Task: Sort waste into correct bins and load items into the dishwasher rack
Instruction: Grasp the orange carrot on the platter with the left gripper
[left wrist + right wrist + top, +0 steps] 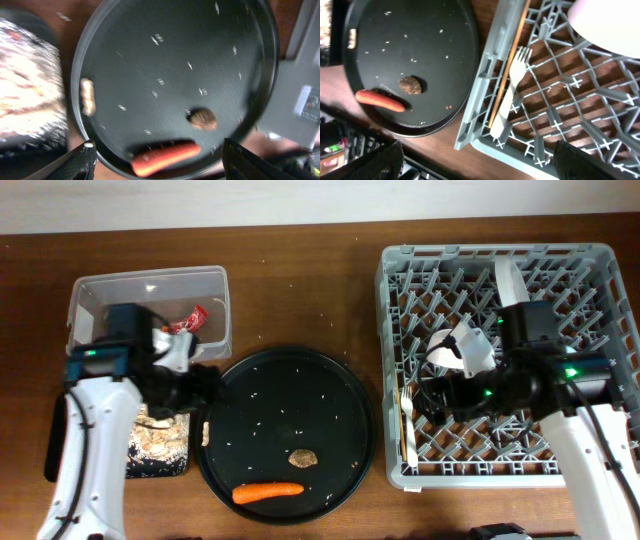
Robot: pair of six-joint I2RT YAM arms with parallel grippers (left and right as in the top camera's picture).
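On round black tray (300,395), orange carrot (268,491) near brown food lump (303,458)

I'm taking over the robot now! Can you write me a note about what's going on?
Left gripper open, empty, over the round black tray.
Right gripper open, empty, over the dishwasher rack.
Done: red wrapper in clear tub, beige scraps in shallow black tray, fork in rack.
Left: carrot and brown lump on the round tray; wooden stick beside the fork in the rack.
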